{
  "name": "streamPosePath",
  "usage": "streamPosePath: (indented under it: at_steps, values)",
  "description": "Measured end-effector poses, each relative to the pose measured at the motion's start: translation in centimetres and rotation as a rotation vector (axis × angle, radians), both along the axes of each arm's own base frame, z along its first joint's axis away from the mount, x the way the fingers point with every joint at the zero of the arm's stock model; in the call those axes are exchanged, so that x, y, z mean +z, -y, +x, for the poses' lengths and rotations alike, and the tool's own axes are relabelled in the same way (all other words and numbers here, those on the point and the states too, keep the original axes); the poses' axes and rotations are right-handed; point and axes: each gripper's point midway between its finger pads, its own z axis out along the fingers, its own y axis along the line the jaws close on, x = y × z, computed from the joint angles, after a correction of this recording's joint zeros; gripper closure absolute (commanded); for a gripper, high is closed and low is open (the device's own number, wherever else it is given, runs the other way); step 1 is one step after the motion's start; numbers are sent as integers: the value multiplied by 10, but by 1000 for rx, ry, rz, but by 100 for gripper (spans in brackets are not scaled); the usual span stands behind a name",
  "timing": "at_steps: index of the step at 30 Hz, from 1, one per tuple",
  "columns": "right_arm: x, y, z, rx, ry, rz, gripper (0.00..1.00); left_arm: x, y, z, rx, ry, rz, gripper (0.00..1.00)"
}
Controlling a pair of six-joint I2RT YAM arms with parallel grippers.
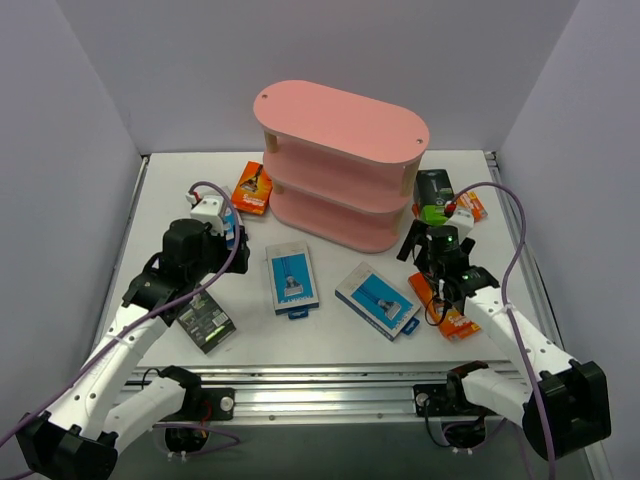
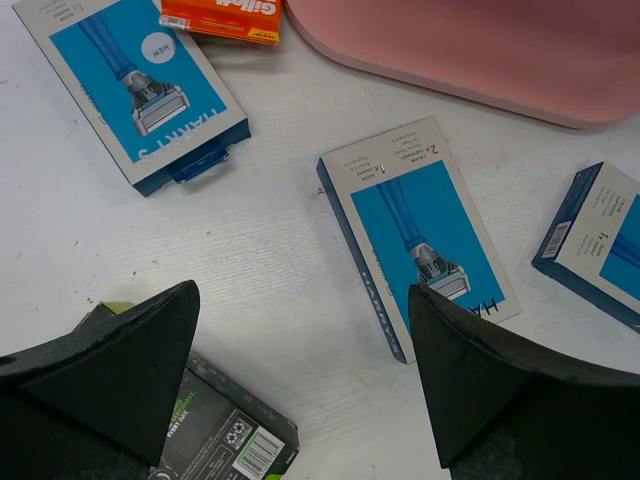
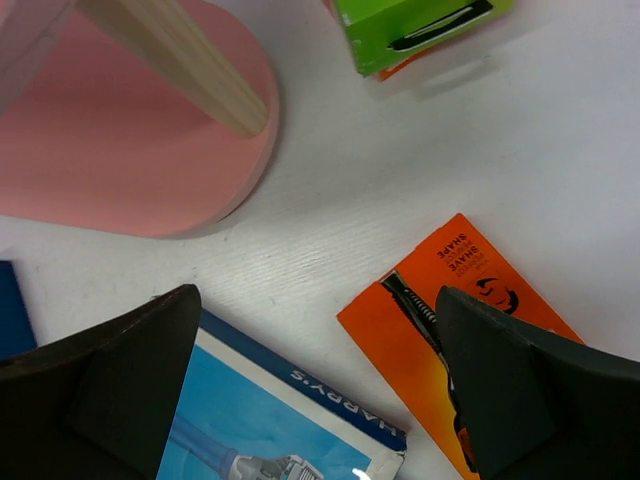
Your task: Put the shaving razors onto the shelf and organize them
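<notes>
Both grippers hang released and empty: left gripper [image 2: 303, 300] by a blue pack [image 2: 425, 230] at centre, right gripper [image 3: 318, 300] by an orange pack [image 3: 400, 350] lower right.

Pink shelf [image 1: 340, 125], orange pack [image 1: 252, 187], blue-and-white pack [image 1: 291, 281] (razor print), black-and-lime pack [image 1: 207, 322]

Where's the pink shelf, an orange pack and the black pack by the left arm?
pink shelf [image 1: 345, 118]: top view, top board.
orange pack [image 3: 400, 340]: right wrist view, printed front.
black pack [image 1: 209, 325]: top view, its middle.
</notes>
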Motion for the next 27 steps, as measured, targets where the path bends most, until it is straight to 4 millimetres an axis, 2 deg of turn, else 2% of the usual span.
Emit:
streamPosePath:
  at_steps: [4, 6, 11, 17, 23, 27]
  values:
    - [4, -14, -4, 86, 41, 44, 0, 5, -4, 0, 21, 18, 0, 6]
    - [5, -27, -6, 156, 49, 72, 0, 7, -6, 0, 32, 26, 1, 6]
    - [11, -72, -13, 357, 67, 133, 0, 12, -11, -1, 52, 47, 1, 6]
    - [7, -133, -41, 594, 45, 160, 2, 22, -22, -3, 101, 83, -24, 6]
    - [-1, -181, -64, 719, 23, 200, 6, 23, -25, -2, 117, 85, -37, 6]
    - [-9, -222, -83, 806, -5, 222, 9, 18, -24, 0, 123, 66, -39, 6]
